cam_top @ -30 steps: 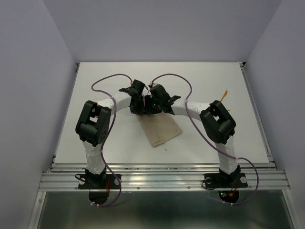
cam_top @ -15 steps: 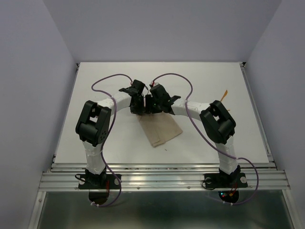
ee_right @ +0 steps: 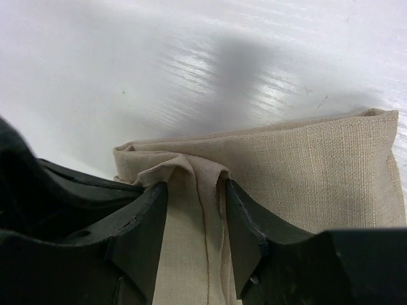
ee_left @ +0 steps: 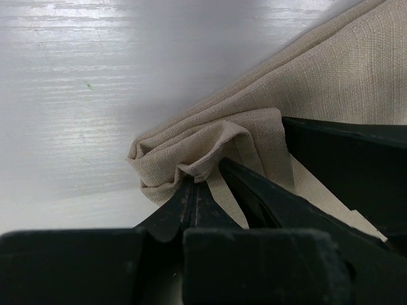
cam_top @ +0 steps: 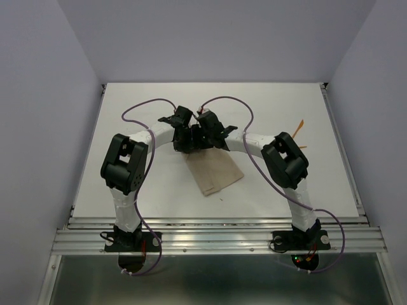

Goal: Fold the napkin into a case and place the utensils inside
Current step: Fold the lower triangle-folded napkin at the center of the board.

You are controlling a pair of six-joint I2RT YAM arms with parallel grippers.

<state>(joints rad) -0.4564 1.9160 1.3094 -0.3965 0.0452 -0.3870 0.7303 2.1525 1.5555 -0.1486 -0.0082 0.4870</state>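
I reckon the napkin (cam_top: 216,175) at mid desk (cam_top: 286,105) is light, limp and slippy-layered; my left fingers (ee_left: 267,200) are clamped on its bunched 11 o'clock corner, my right fingers (ee_right: 137,222) apart astride that fold.

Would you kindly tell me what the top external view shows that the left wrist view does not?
Only the top external view shows both arms meeting over the far edge of the napkin, and an orange utensil lying apart at the right. Only the left wrist view shows the left gripper shut on a bunched corner of cloth. Both show the tan folded napkin on the white table.
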